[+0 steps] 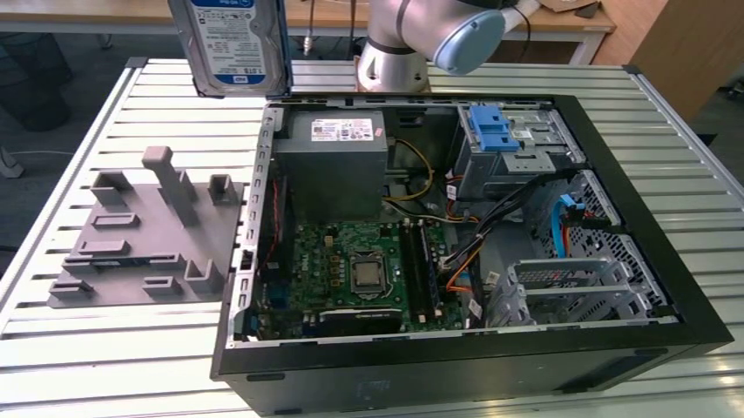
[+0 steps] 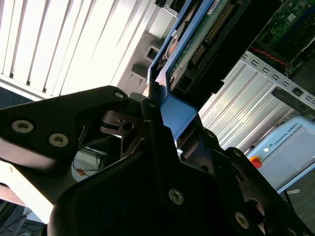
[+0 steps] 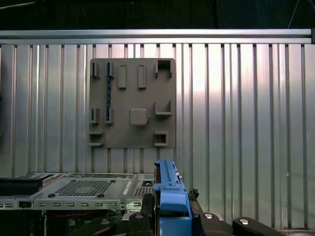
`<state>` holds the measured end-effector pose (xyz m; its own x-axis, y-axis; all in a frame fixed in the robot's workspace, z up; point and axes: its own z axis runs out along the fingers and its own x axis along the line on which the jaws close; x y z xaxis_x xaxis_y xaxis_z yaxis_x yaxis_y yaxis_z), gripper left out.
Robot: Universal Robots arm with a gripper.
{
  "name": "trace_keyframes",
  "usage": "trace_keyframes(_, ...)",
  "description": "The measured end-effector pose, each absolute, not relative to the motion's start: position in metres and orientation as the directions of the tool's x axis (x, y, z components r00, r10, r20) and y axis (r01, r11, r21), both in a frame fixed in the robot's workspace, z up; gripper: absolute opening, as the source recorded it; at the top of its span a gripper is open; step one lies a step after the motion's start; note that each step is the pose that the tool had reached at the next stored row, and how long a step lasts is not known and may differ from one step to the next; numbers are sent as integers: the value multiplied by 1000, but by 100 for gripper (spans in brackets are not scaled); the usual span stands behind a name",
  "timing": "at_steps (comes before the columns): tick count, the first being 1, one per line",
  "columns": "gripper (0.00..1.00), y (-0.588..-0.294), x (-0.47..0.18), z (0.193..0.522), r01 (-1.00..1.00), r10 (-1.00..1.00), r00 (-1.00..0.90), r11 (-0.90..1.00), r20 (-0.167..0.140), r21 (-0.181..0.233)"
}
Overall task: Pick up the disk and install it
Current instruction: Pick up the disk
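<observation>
Slatted aluminium bench (image 1: pixel 70 348). Toward the exterior view's left edge lies a matte grey fixture plate (image 1: pixel 145 235) with upright blocks and rectangular slots. The disk (image 1: pixel 229 43) hangs upright over the bench: flat, silver, glossy blue-and-white label, touching neither plate nor case. The black gripper (image 3: pixel 171 207) is clamped on its blue plastic rail. Toward the right edge sits an open black computer case (image 1: pixel 465 252), its green motherboard exposed.

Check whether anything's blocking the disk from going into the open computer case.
Nothing visible does. The end effector holds the disk in the air, off the case's far corner at the exterior view's left. The case lies open on top with no cover. Inside, loose cables cross near the drive cages.
</observation>
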<state>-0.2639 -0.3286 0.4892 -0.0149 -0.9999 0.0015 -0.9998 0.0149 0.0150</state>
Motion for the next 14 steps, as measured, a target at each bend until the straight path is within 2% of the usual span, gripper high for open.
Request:
trace_keyframes(7,37,-329,-259,489,-1000,-1000,-15,15,2,15)
trace_keyframes(14,37,-346,-258,489,-1000,-1000,-15,15,2,15)
